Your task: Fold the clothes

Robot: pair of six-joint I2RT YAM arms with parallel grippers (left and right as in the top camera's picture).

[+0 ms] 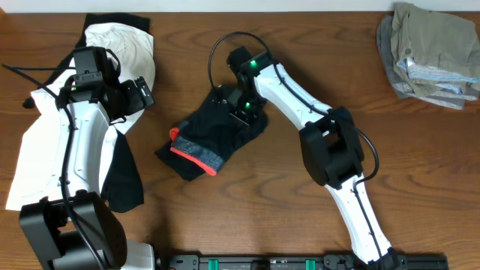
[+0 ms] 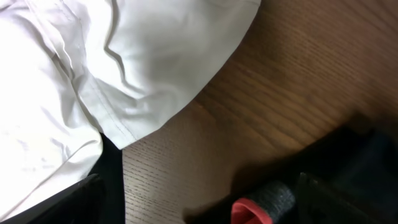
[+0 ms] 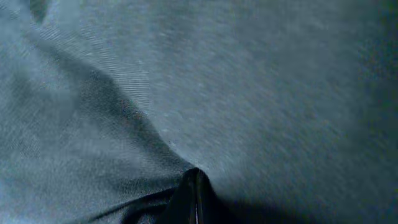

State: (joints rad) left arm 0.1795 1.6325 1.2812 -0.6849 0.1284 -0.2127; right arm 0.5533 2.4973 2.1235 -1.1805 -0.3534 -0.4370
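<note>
Wood-grain table is strewn with clothes. At centre, the dark garment is pinched by the right gripper, fingers closed on its cloth, presumably to fold an edge over. The left gripper is held beside the white garment, left; its fingers are open.

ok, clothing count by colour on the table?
white garment: 1
black garment: 1, partly under the white one
dark garment with red band: 1
khaki folded stack: 1 stack, pieces inside not countable
total: 4
</note>
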